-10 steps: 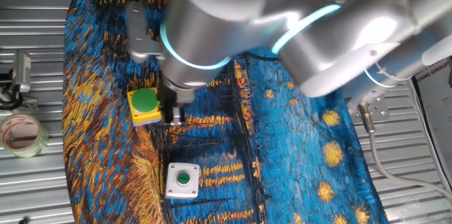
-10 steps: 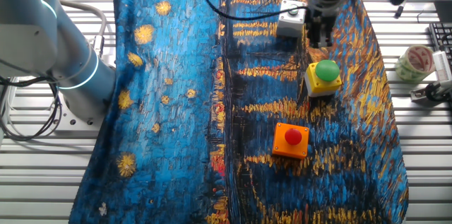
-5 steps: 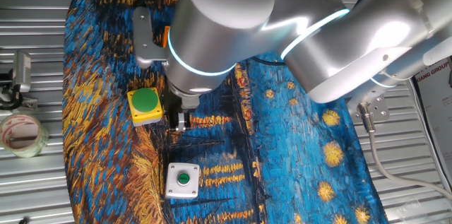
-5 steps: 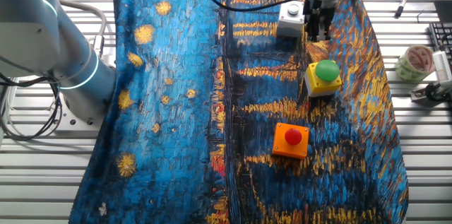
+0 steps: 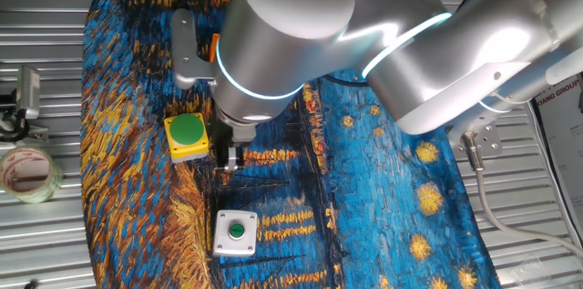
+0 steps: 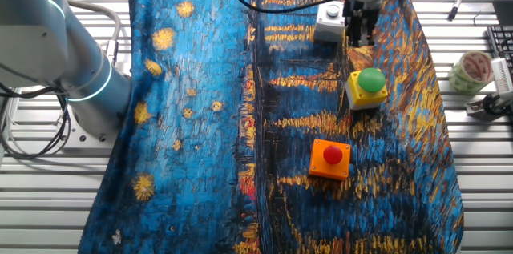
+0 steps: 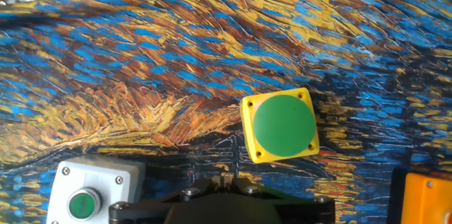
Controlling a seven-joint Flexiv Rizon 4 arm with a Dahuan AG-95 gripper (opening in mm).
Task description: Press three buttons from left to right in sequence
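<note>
Gripper [image 6: 360, 39] hangs between yellow box with large green button [image 6: 367, 87] and white box with small green button [image 6: 330, 20], likely heading for white one. Jaws' state: shut, empty. Orange box with red button [image 6: 330, 159] sits beyond yellow box, on painted blue cloth [image 6: 200, 86].

Bench, ribbed grey metal [image 6: 48, 206], draped with a blue-and-gold painted-swirl cloth [image 6: 200, 126].

On cloth, in a row: orange box with red button [image 6: 330, 159]; yellow box with large green button [image 6: 367, 87]; white box with small green button [image 5: 235, 232]. On bare metal beside cloth: roll of clear tape [image 5: 27, 172].
</note>
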